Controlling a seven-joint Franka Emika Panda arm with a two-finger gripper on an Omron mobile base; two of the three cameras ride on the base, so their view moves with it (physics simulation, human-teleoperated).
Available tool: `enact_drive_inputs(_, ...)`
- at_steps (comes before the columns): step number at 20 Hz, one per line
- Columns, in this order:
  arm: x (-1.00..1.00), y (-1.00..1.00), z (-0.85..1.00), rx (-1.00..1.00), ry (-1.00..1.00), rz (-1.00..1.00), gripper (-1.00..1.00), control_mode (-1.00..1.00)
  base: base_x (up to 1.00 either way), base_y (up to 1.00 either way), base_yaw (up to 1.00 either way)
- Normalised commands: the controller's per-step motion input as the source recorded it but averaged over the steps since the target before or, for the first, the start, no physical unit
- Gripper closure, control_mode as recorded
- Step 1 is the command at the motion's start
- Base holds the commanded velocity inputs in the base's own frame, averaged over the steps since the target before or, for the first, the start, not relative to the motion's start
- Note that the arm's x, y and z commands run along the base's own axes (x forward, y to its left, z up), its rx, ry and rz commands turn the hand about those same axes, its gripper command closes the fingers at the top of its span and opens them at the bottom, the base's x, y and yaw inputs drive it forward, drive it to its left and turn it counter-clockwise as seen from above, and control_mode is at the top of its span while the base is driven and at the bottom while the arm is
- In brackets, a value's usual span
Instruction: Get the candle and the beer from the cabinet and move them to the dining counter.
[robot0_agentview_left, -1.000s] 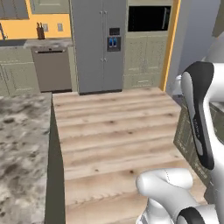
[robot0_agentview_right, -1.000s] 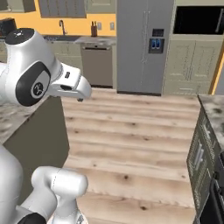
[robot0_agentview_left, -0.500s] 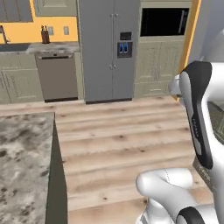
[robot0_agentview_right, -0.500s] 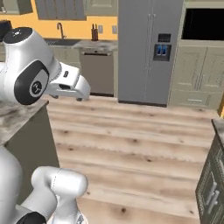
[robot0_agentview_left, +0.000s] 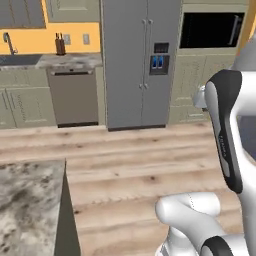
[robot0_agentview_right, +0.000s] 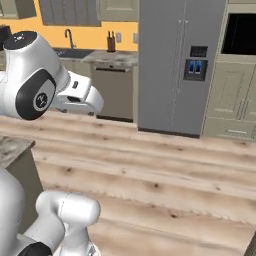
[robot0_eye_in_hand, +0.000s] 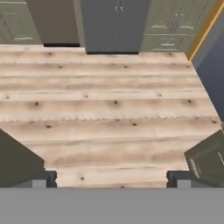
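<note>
My gripper (robot0_eye_in_hand: 111, 179) is open and points down at bare wooden floor, with nothing between its two dark fingertips (robot0_eye_in_hand: 46, 178). The candle and the beer are out of view. A corner of the dining counter (robot0_agentview_left: 25, 200), with its mottled marble top, lies at the lower left of the left base view. Its edge (robot0_agentview_right: 10, 147) shows beside my arm in the right base view. Shut upper wall cabinets (robot0_agentview_right: 70, 12) hang over the sink wall. I cannot tell which of them is the cabinet.
A grey fridge (robot0_agentview_left: 140, 60) stands straight ahead across the wooden floor (robot0_agentview_left: 150, 165). To its left are a dishwasher (robot0_agentview_left: 75, 97) and a sink counter holding a knife block (robot0_agentview_left: 60, 46). A built-in oven (robot0_agentview_left: 210, 30) sits to the fridge's right.
The whole picture has shifted, so the base has moved. The fridge wall looks nearer and the dining counter has slid toward the lower left. The gripper stays open.
</note>
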Motion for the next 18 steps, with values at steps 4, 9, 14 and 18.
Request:
enact_drive_inputs(4,0.0,0.0,0.0,0.0,0.0,0.0,-1.0,1.0,1.0,-0.01,0.16)
enact_drive_inputs(9,0.0,0.0,0.0,0.0,0.0,0.0,-1.0,1.0,1.0,0.0,0.18)
enact_drive_inputs(14,0.0,0.0,0.0,0.0,0.0,0.0,-1.0,1.0,1.0,-0.11,0.39)
enact_drive_inputs(18,0.0,0.0,0.0,0.0,0.0,0.0,-1.0,1.0,0.95,-0.19,0.68)
